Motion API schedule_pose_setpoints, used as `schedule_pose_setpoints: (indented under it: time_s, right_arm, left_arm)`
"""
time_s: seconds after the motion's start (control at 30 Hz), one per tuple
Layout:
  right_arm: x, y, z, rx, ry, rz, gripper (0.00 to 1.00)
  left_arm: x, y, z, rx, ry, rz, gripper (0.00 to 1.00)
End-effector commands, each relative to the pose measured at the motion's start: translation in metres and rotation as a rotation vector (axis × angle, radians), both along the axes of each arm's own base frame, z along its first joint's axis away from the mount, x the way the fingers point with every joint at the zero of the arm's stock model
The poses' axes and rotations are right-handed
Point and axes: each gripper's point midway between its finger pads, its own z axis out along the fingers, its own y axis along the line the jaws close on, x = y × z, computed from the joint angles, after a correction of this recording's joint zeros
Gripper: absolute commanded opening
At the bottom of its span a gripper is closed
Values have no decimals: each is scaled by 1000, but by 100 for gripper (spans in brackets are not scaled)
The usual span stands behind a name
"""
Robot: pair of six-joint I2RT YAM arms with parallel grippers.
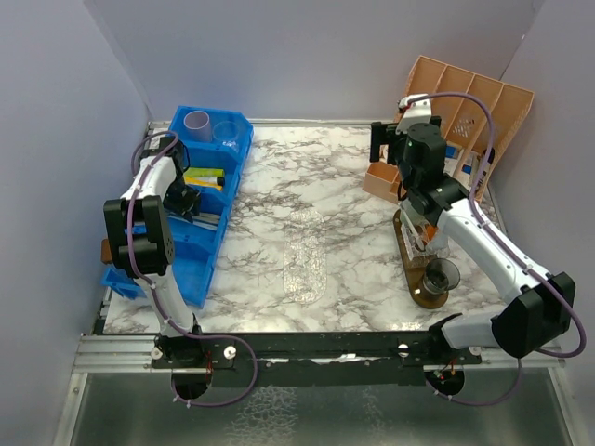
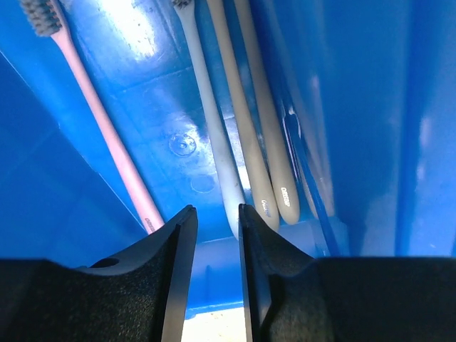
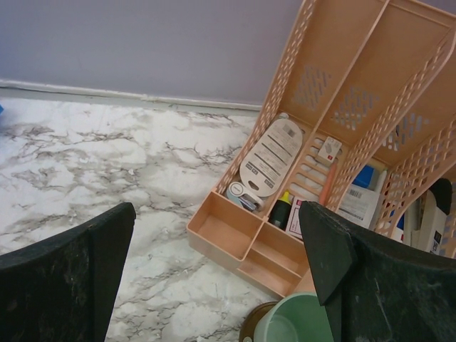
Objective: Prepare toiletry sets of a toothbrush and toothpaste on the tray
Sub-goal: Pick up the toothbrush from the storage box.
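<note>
The left fingers (image 2: 178, 271) stand a narrow slit apart with nothing clamped, low in a glossy blue plastic bin (image 2: 370, 142) whose walls crowd both sides. The rounded end of a slim grey-blue toothbrush (image 2: 214, 142) lies just ahead of their tips, with two beige toothbrushes (image 2: 244, 142) to its right and a pink toothbrush (image 2: 103, 128) off left. The right fingers (image 3: 71, 285) gape wide and empty over the veined marble surface (image 3: 107, 164). A latticed peach organizer (image 3: 356, 85) sits ahead of them, and a mint green cup (image 3: 292, 320) lies just below.

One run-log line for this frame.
left gripper: in blue bin, jaws narrow but apart, at pale toothbrush end | right gripper: open near peach organizer | tray: smoky cup
</note>
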Motion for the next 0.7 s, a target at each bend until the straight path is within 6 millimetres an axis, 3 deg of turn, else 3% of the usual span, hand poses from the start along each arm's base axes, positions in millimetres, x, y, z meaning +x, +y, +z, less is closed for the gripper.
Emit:
schedule_pose_setpoints:
  time_s: [0.0,0.23,0.43,0.67]
  right_arm:
    - [10,-9,19,11,-54,-39,100]
    - [12,-15,19,9,-50,-48,100]
    - [11,-17,16,12,-40,-44,100]
    - [8,-20,15,23,-38,-47,100]
  left_arm:
    - [0,-6,-12,-54,8,92,32]
    - [-15,-11,-23,-101,-17,210,29]
    - [-14,-11,-31,-112,-65,272,30]
    - [-3,-1,-11,-81,-145,310,30]
